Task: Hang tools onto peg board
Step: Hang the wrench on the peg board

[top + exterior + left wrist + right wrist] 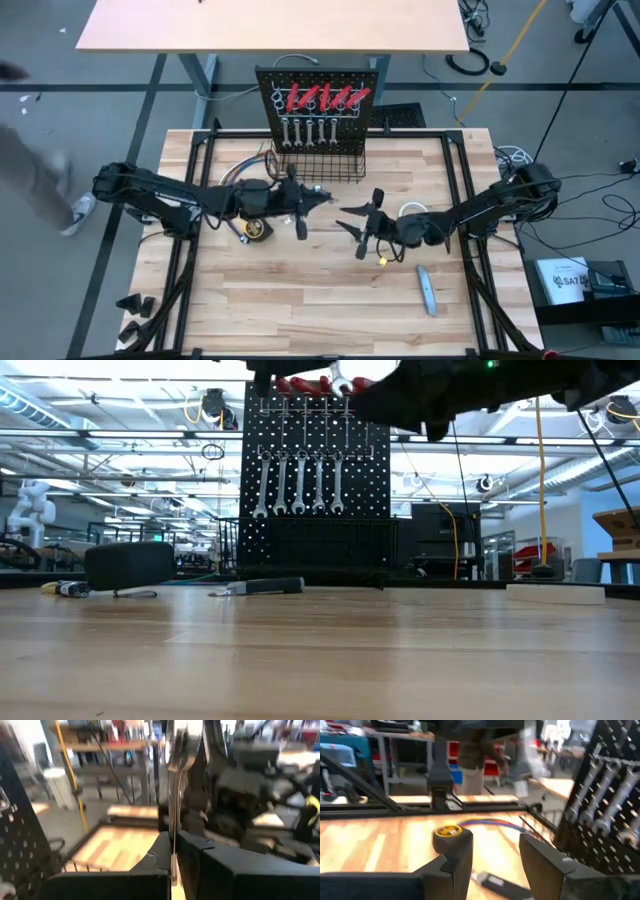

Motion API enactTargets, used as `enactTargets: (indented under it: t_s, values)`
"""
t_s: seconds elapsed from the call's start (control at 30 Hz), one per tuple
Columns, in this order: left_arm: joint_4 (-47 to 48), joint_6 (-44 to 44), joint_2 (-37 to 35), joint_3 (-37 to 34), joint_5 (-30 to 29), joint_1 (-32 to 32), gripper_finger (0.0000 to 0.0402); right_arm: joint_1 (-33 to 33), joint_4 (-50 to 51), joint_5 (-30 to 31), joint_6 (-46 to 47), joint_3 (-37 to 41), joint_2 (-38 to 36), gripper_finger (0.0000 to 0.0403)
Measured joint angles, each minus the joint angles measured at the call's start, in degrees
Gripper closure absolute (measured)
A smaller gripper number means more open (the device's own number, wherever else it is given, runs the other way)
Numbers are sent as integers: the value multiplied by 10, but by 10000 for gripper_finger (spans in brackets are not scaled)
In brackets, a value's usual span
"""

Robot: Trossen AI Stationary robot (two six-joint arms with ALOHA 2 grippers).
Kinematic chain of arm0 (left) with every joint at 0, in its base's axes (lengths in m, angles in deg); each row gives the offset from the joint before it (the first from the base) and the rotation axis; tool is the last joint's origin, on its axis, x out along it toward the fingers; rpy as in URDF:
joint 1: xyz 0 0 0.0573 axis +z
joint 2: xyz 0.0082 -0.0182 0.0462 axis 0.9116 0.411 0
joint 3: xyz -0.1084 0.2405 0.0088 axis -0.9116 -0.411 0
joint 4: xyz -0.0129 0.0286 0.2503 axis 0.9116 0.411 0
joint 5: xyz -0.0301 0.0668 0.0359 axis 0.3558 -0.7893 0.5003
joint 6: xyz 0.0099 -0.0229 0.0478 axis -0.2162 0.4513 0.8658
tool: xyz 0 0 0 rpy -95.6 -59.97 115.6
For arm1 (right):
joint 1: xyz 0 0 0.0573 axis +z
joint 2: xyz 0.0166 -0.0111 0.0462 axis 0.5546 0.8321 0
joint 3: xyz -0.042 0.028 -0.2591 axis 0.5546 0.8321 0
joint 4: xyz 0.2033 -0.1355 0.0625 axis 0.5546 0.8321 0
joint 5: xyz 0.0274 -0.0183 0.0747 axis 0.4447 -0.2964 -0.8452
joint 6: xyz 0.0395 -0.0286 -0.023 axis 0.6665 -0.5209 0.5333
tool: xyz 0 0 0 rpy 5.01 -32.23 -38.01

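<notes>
On the left, we see the left gripper (175, 852) with its fingers clenched on a silver wrench (176, 785). In the left wrist view the wrench stands up from between the two fingers, so its long axis runs straight away from the fingers, with the open end far from them. In the high view this gripper (296, 200) is in front of the peg board (322, 100), just beside the black wire basket (320, 165), so we judge that the left arm is the nearer one for the hanging. The free hook should lie beyond the held wrench, toward the board, but we cannot tell which hook is empty.

The peg board stands upright at the far side of the bench (300, 300). It carries a row of red-handled tools (325, 97) on top and a row of five hanging wrenches (308, 130) below.

Further to the right, the right gripper (366, 232) hovers over the bench with its fingers released and apart, grasping nothing. Through these fingers we see the yellow tape measure (449, 832) lying on the bench. A grey bar (427, 290) lies near the right arm, well apart from the board.
</notes>
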Motion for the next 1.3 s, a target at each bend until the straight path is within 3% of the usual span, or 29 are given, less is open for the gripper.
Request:
enactTargets:
  t_s: [0.1,0.23,0.3,0.53,0.8,1.03,1.3]
  values:
    - [55,-28,-7,10,27,8,391,-2,55,-4,24,0,-23,264]
    - [67,-55,-2,11,67,11,391,-1,77,-11,22,0,-43,365]
    - [68,-58,8,11,68,11,391,-2,64,6,17,0,-46,389]
    - [25,-59,43,11,68,11,391,-2,15,81,54,0,-21,402]
    - [2,-60,52,11,32,11,391,-2,-37,81,64,0,12,403]
    - [1,-72,52,11,26,14,391,-2,-32,82,74,-5,13,403]
    - [5,-89,52,10,21,22,392,-9,-29,93,68,-41,62,403]
